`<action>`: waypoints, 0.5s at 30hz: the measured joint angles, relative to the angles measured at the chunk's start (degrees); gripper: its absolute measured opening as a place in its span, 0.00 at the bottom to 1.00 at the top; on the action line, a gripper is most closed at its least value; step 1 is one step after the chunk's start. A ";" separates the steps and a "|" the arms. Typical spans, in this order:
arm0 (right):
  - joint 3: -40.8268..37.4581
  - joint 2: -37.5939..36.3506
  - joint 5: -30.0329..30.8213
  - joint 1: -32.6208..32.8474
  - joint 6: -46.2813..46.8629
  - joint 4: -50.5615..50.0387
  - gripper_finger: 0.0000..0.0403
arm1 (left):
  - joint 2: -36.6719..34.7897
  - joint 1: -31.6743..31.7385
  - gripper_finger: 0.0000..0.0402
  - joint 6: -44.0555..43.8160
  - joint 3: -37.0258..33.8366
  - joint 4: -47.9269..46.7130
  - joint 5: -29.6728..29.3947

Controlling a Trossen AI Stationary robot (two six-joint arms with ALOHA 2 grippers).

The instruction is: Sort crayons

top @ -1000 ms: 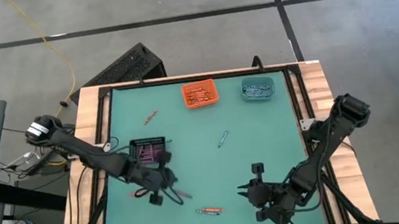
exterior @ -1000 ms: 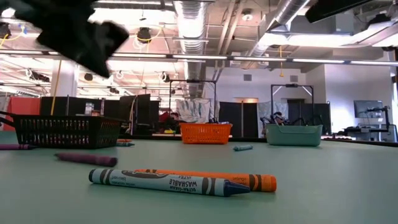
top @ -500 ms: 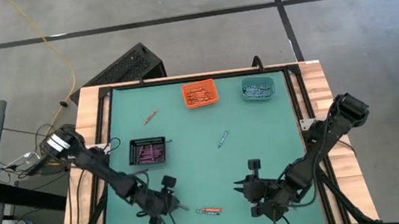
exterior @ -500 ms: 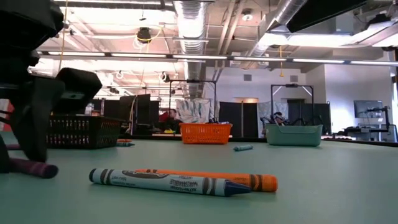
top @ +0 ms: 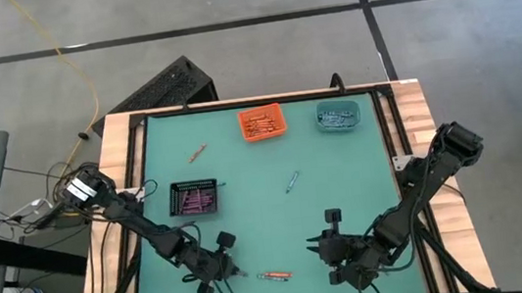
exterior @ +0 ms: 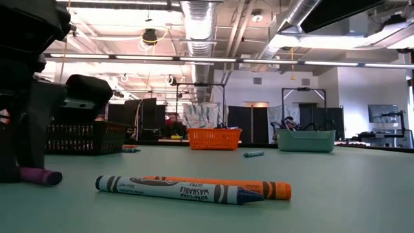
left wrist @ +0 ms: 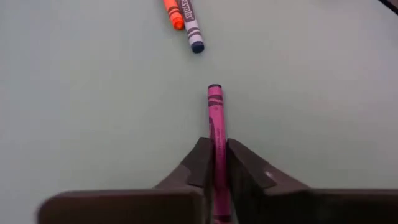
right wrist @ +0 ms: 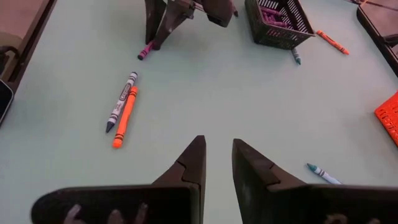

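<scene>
A purple crayon (left wrist: 216, 124) lies on the mat, pinched by the lowered left gripper (left wrist: 215, 163) just left of the orange-and-blue crayon pair (top: 274, 276); right of that pair, the right gripper (right wrist: 217, 159) hovers slightly parted, empty, over bare mat.

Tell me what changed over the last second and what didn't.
The left gripper swung from beside the black bin toward the table's front edge and came down on the purple crayon, closing its fingers on it. The right gripper shifted slightly toward the table's middle, open and empty. The blue and orange crayon pair, the orange bin, the teal bin and the other loose crayons stayed put.
</scene>
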 joint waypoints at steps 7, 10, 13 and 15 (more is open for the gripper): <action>0.00 0.00 0.00 0.00 0.01 -0.04 0.18 | -0.36 1.03 0.04 0.37 -0.16 0.26 0.40; 0.00 0.00 0.00 0.00 0.01 -0.01 0.18 | -2.26 1.13 0.03 3.00 -0.39 0.14 0.02; -0.02 0.00 0.00 0.00 0.01 -0.04 0.18 | -6.40 1.67 0.03 5.01 -0.85 -2.27 -2.53; -0.02 0.00 0.00 0.00 0.01 0.11 0.18 | -10.52 2.05 0.03 5.72 -0.81 -4.55 -4.78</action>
